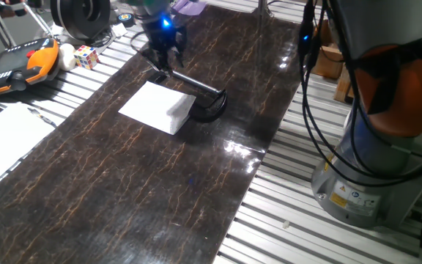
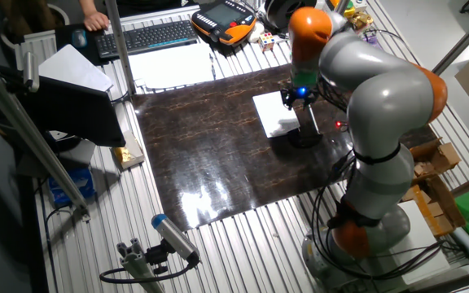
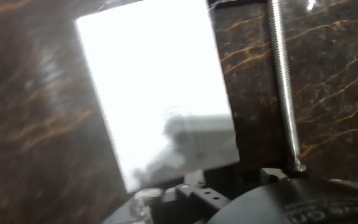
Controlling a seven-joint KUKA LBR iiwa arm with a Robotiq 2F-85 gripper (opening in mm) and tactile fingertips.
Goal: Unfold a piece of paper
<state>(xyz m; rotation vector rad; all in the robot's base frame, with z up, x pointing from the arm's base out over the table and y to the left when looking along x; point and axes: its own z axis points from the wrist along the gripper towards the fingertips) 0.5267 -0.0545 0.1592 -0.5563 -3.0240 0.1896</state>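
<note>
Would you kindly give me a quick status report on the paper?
Claw above the mat, nothing held, partly open. Paper still folded, flat on the mat. Black clamp beside it, bar alongside.

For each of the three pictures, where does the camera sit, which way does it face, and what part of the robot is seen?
One fixed view: raised beside the table, looking down along the dark mat toward the paper; shows the claw and the robot base.
The other fixed view: high up, looking down at the table; shows the whole arm.
Hand view: on the hand, looking down close at the paper and the clamp bar; shows the fingertips at the bottom edge.
All three views share the paper and the clamp.
</note>
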